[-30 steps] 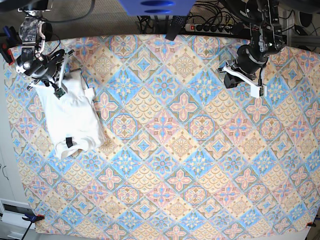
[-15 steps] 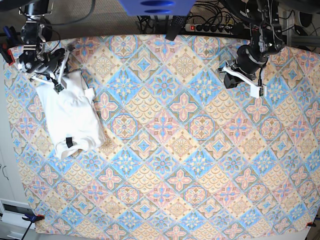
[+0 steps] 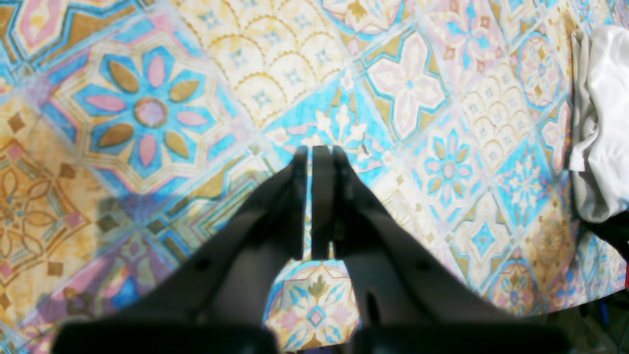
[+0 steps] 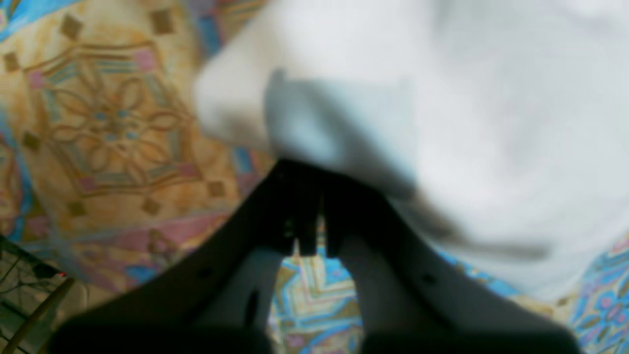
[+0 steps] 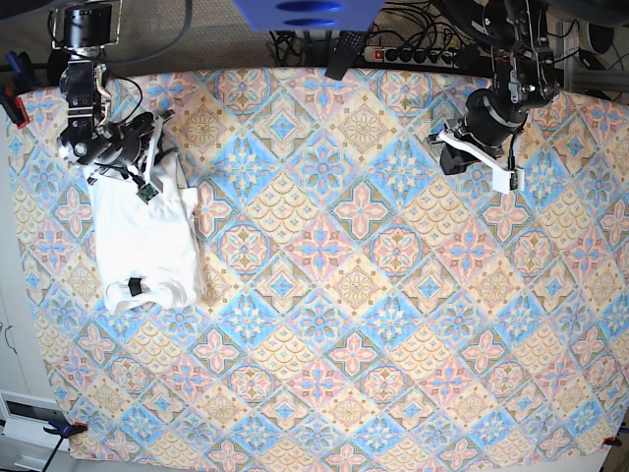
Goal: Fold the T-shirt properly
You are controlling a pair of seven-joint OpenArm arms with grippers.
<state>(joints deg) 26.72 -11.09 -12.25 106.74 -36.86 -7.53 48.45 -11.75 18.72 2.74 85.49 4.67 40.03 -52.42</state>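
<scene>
The white T-shirt (image 5: 147,236) lies folded into a narrow bundle at the table's left, plain side up, with a small dark tag near its lower end. My right gripper (image 5: 149,182) is at the bundle's top end. In the blurred right wrist view its jaws (image 4: 309,172) are shut at the edge of a raised flap of the T-shirt (image 4: 491,123), which looks pinched. My left gripper (image 5: 454,157) hangs at the far right back, well away from the shirt. Its jaws (image 3: 314,152) are shut on nothing, and the T-shirt (image 3: 602,123) shows far off.
A patterned tablecloth (image 5: 354,295) covers the whole table. A power strip (image 5: 413,54) and cables lie behind the back edge, beside a blue object (image 5: 305,12). Clamps (image 5: 61,429) hold the cloth at the front corners. The table edge (image 3: 565,302) shows in the left wrist view.
My right gripper has moved to the right, and the T-shirt's top end shifted right with it, so the bundle lies straighter. The left arm has not moved.
</scene>
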